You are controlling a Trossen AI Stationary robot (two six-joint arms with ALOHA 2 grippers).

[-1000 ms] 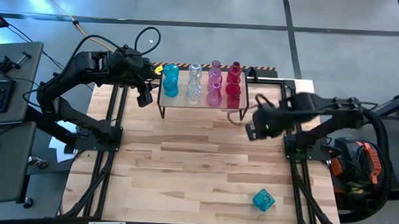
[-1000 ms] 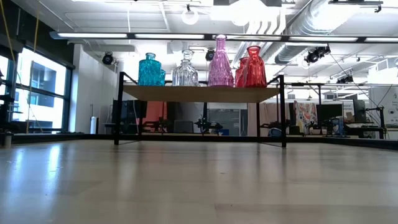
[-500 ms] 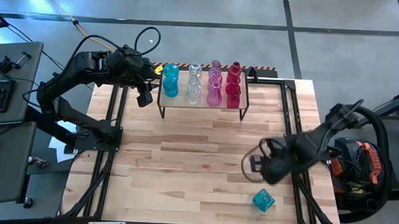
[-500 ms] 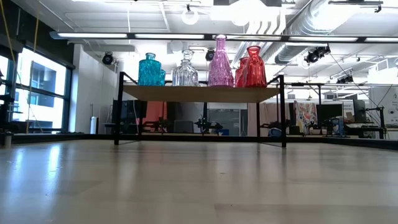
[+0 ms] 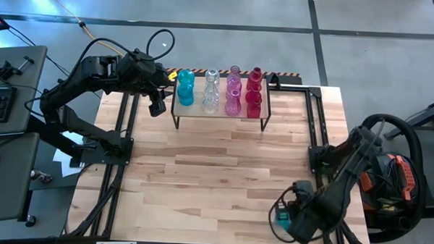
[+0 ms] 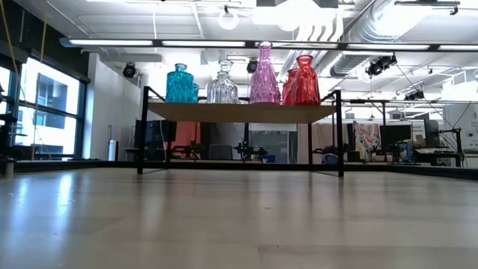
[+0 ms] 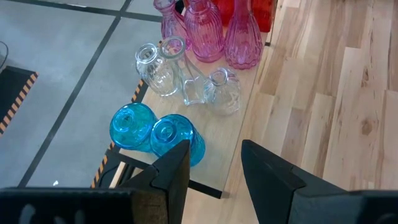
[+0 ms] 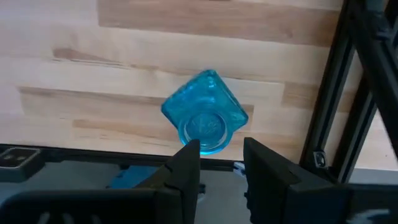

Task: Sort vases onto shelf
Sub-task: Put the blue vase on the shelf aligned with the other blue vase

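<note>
The shelf (image 5: pixel 203 113) stands at the table's far middle on thin black legs. On it stand vases in rows: teal (image 5: pixel 185 88), clear (image 5: pixel 211 93), pink (image 5: pixel 233 90) and red (image 5: pixel 254 94). They also show in the low view (image 6: pixel 243 82). One faceted teal vase (image 8: pixel 204 112) stands upright on the table near its near right corner (image 5: pixel 280 216). My right gripper (image 8: pixel 221 163) hovers over it, open, with its fingertips just short of the vase. My left gripper (image 7: pixel 214 168) is open and empty by the shelf's left end (image 5: pixel 157 105).
Black frame rails run along the table's left (image 5: pixel 121 162) and right (image 5: pixel 324 176) sides; one rail (image 8: pixel 348 93) passes close beside the teal vase. The table's near edge (image 8: pixel 93 149) lies right by that vase. Bare wood (image 5: pixel 215 173) spans the table's middle.
My right gripper has swung from beside the shelf's right end toward the table's near edge, and has come down over the lone teal vase at the near right corner. The vase has stayed where it was.
</note>
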